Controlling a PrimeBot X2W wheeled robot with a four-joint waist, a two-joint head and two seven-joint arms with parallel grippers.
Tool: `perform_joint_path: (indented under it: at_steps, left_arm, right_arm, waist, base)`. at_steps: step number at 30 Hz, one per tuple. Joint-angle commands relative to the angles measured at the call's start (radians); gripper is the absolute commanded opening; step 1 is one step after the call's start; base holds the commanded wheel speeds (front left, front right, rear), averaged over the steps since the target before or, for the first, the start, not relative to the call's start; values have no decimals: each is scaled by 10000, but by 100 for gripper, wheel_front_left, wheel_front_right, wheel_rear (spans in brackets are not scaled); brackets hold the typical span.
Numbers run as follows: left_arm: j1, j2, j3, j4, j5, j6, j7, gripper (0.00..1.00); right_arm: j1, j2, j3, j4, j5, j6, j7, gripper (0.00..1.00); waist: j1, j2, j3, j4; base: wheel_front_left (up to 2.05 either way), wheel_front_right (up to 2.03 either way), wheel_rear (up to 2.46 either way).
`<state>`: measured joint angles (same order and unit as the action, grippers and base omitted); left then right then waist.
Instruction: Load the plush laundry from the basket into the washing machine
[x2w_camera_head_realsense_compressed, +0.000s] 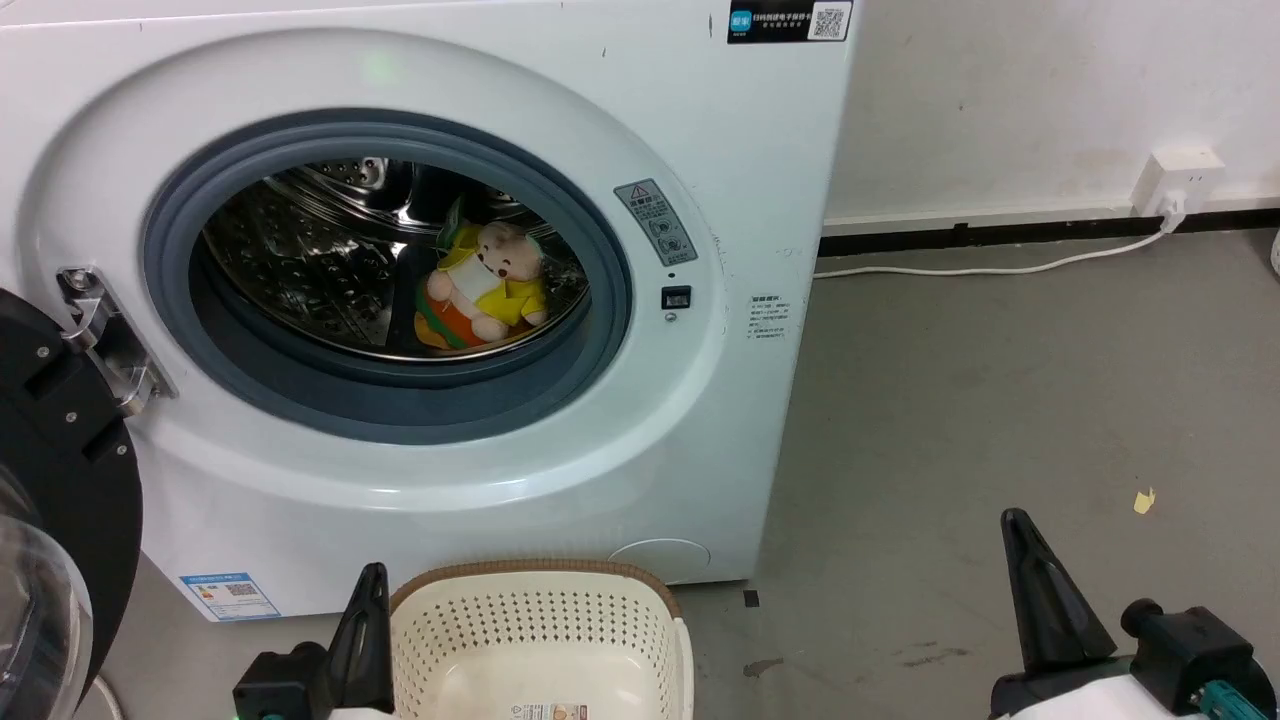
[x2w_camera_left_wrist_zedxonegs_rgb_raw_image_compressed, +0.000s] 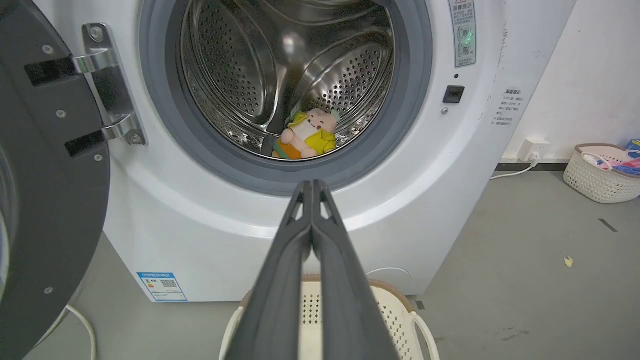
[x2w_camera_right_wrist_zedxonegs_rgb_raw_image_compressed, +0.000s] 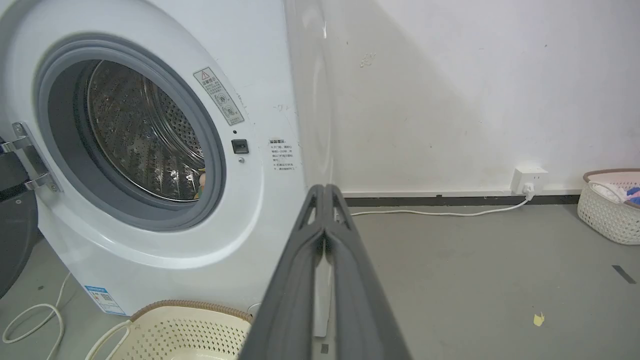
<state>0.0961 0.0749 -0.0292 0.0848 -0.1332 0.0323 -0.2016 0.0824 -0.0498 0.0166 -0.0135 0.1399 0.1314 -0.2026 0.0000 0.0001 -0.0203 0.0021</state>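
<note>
The plush laundry (x2w_camera_head_realsense_compressed: 487, 285) lies inside the washing machine (x2w_camera_head_realsense_compressed: 620, 470), low in its steel drum (x2w_camera_left_wrist_zedxonegs_rgb_raw_image_compressed: 235, 75), toward the right of the porthole, head up. It looks light, soft and squashy, unlikely to slip or break; if it needs moving, the round head or padded body would likely give the surest pinch. The basket (x2w_camera_head_realsense_compressed: 540, 575) sits on the floor just before the washing machine, its label showing inside. Left claw (x2w_camera_left_wrist_zedxonegs_rgb_raw_image_compressed: 312, 186) and right claw (x2w_camera_right_wrist_zedxonegs_rgb_raw_image_compressed: 325, 189) hover in front of the washing machine, each with fingers pressed together, holding nothing. The black door (x2w_camera_head_realsense_compressed: 60, 480) hangs open at its left; grey floor (x2w_camera_head_realsense_compressed: 950, 420) and a white woven basket (x2w_camera_left_wrist_zedxonegs_rgb_raw_image_compressed: 600, 180) lie to its right
</note>
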Motion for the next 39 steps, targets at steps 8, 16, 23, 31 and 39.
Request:
perform_joint_path:
  at_steps: [8,16,23,31,39]
  left_arm:
    - [-248,-56,35,-130,191,-32,212,0]
    - [-312,-74,58,-195,295,-58,376,0]
    - [-369,-89,79,-252,386,-81,519,0]
    - [-434,-106,102,-317,489,-108,682,0]
    - [-498,-123,125,-382,592,-134,846,0]
  right_arm:
    - [-196,-1,-21,30,-172,-2,216,0]
    - [-253,-2,-34,40,-283,-3,381,0]
    - [-303,-2,-45,48,-381,-3,524,0]
    - [-360,-2,-58,58,-492,-4,688,0]
    - [-417,-2,-72,67,-603,-4,852,0]
  waist:
    - [0,-1,17,-2]
    - [0,-1,34,-3]
    - [0,-1,49,-5]
    - [0,-1,66,-7]
    - [0,-1,82,-9]
  base:
    - [0,0,0]
    - [0,0,0]
    - [0,0,0]
    - [0,0,0]
    - [0,0,0]
